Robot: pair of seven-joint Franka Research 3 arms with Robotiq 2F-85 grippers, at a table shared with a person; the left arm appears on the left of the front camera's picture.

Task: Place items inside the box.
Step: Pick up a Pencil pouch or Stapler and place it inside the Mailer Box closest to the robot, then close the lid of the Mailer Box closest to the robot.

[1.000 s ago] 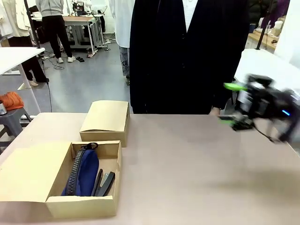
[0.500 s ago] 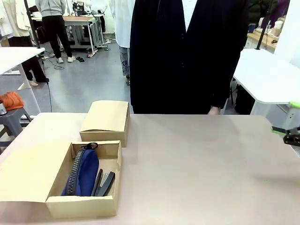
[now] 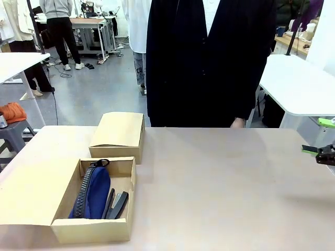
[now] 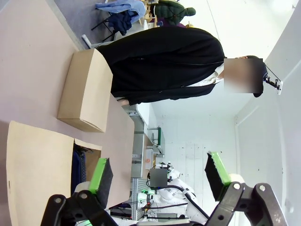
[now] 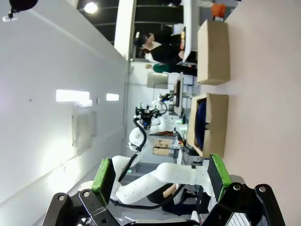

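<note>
The open cardboard box [image 3: 67,209], its lid flap spread flat to the left, sits at the table's near-left and holds a navy blue zip pouch [image 3: 93,192] lying lengthwise beside a black stapler [image 3: 118,204] on its right.

Front view: fixed camera on the robot's side, low over the table [image 3: 220,183], facing across it to the person [image 3: 209,57] standing at the far edge; open box [image 3: 94,225] lies near the lens at lower left, closed box [image 3: 119,133] just behind it.

Left wrist view: rolled sideways, raised, looking along the left tool [image 4: 160,174] over the table [image 4: 33,52] toward the person [image 4: 164,61].

Right wrist view: rolled sideways, looking along the right tool [image 5: 161,176] across the table [image 5: 268,94] from farther off.

All three views share both boxes and the tabletop.
</note>
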